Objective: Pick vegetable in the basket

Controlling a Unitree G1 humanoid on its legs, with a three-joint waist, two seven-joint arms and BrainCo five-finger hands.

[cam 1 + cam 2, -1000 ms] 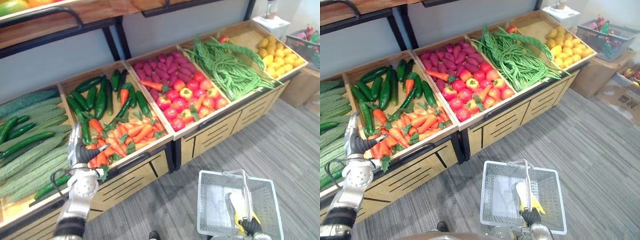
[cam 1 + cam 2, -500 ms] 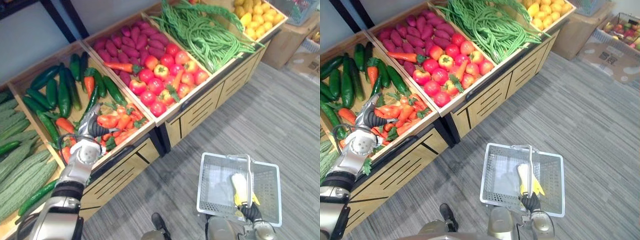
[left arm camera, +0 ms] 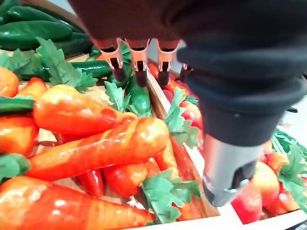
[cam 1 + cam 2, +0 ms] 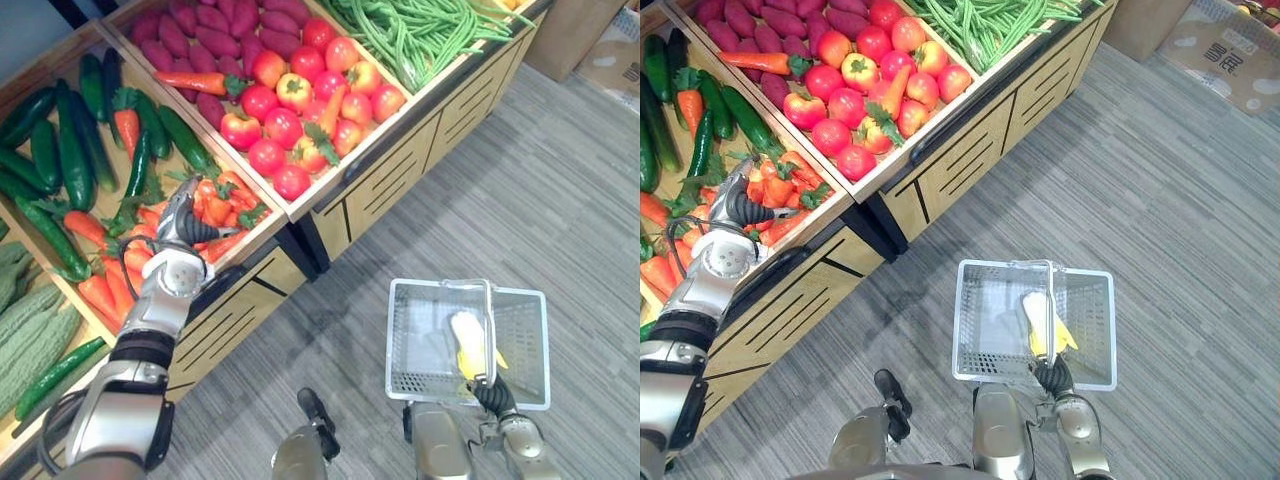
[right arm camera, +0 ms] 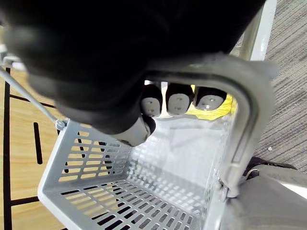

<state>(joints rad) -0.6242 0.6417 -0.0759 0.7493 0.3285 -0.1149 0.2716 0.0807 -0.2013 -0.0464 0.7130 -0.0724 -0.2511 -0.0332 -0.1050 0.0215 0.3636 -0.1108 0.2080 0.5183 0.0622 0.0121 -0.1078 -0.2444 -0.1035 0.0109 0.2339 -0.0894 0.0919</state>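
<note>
Your left hand (image 4: 185,225) hovers at nine o'clock over the carrots (image 3: 100,148), fingers straight and holding nothing. At five o'clock your right hand (image 4: 492,397) is curled round the handle (image 5: 242,124) of the basket (image 4: 412,345), which holds what looks like a corn cob (image 4: 468,338).

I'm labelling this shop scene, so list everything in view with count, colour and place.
cucumbers: many, dark green, back of one bin
carrots: many, orange, front of that bin
gourds: several, pale green, leftmost bin
sweet potatoes: many, purple, back of middle bin
tomatoes: many, red, front of middle bin
green beans: many, green, right bin
basket: one, grey, above the floor
corn cob: one, pale yellow, in basket
cardboard boxes: two, brown, floor, far right
left robot hand: one, open, over carrots
right robot hand: one, curled round basket handle
</note>
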